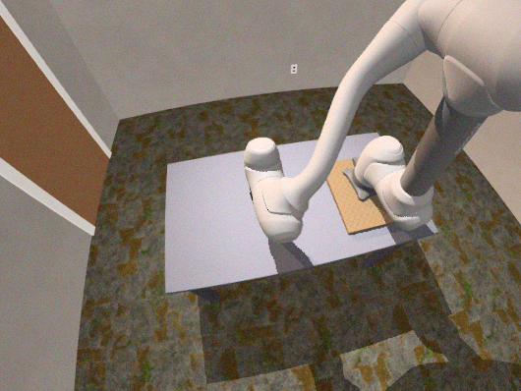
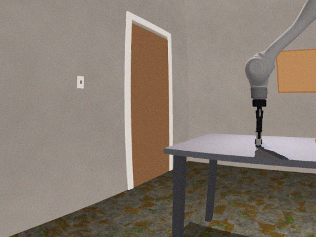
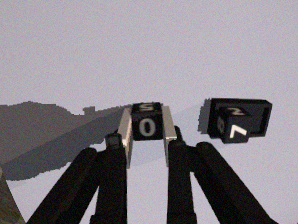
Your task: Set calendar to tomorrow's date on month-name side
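The gripper point(image 3: 147, 137) clamps one cube point(image 3: 147, 123); right of it, the tray point(image 3: 238, 117) apparently holds the other.
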{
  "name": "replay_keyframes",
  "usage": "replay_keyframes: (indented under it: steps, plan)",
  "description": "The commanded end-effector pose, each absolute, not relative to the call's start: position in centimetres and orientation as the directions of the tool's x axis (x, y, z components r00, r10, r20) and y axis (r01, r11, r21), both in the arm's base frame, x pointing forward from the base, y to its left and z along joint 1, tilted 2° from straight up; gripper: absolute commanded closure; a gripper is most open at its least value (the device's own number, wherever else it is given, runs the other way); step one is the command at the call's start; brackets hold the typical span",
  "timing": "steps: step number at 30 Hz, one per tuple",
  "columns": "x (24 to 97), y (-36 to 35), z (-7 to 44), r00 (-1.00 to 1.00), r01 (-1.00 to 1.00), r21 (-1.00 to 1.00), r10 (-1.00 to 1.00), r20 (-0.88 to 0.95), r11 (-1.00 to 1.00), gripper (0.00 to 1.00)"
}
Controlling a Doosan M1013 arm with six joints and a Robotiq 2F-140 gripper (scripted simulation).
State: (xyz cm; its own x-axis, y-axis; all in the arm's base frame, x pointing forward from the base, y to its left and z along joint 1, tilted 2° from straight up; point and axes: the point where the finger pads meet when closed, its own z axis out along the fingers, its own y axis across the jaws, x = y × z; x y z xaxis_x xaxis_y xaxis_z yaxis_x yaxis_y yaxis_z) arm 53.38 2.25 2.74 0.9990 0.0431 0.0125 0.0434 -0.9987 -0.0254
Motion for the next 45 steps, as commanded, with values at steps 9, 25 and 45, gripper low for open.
replay_keyframes:
  steps: [9,25,45]
  plan:
    - [53.38,2.25,2.75,0.999,0.043,-0.026,0.043,0.013,-0.999,0.84]
    - [53.38,2.25,2.75,0.999,0.043,-0.026,0.043,0.013,-0.999,0.82]
    - [53.38,2.25,2.75,0.999,0.043,-0.026,0.043,0.013,-0.999,0.72]
